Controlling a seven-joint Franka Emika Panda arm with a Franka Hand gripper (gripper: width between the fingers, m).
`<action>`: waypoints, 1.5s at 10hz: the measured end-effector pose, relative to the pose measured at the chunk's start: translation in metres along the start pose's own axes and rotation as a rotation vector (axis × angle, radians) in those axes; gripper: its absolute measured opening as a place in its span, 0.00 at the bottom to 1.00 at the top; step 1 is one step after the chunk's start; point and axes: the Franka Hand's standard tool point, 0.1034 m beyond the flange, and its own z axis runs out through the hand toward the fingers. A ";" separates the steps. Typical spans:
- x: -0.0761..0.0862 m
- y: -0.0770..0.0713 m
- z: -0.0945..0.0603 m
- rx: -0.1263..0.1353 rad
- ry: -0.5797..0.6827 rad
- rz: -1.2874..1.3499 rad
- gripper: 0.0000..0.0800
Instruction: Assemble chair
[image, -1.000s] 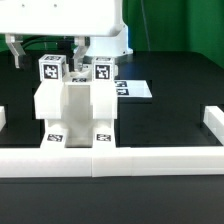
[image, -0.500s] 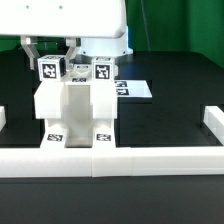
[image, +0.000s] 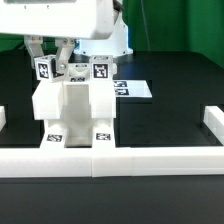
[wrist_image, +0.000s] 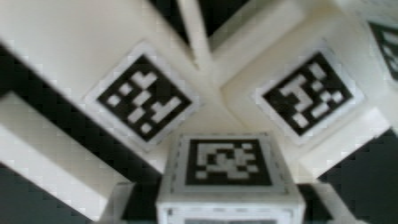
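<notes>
The partly built chair (image: 75, 112) stands against the front rail, left of centre, a boxy white block with two tags on its front and one tagged post (image: 102, 70) at its top right. My gripper (image: 47, 60) hangs over the chair's top left, shut on a small white tagged cube (image: 45, 68) held just above the left side piece. In the wrist view the cube (wrist_image: 228, 162) sits between my fingers (wrist_image: 128, 200), with two tagged chair panels (wrist_image: 143, 95) beyond it. In the exterior view the left gripper (wrist_image: 228, 200) fingertip is partly hidden by the cube.
A long low white rail (image: 150, 160) runs along the front, with short upturned ends at the exterior view's left (image: 3, 118) and right (image: 212, 118). The marker board (image: 135, 89) lies flat behind the chair, to the right.
My gripper has turned a little, and the cube in it has shifted slightly toward the exterior view's left. The chair's upper part has shifted slightly to the left.
</notes>
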 end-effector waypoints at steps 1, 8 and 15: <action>-0.001 0.000 0.000 -0.002 -0.003 0.128 0.35; -0.010 -0.004 0.004 -0.010 -0.037 0.771 0.34; -0.010 -0.003 0.004 -0.004 -0.037 0.339 0.81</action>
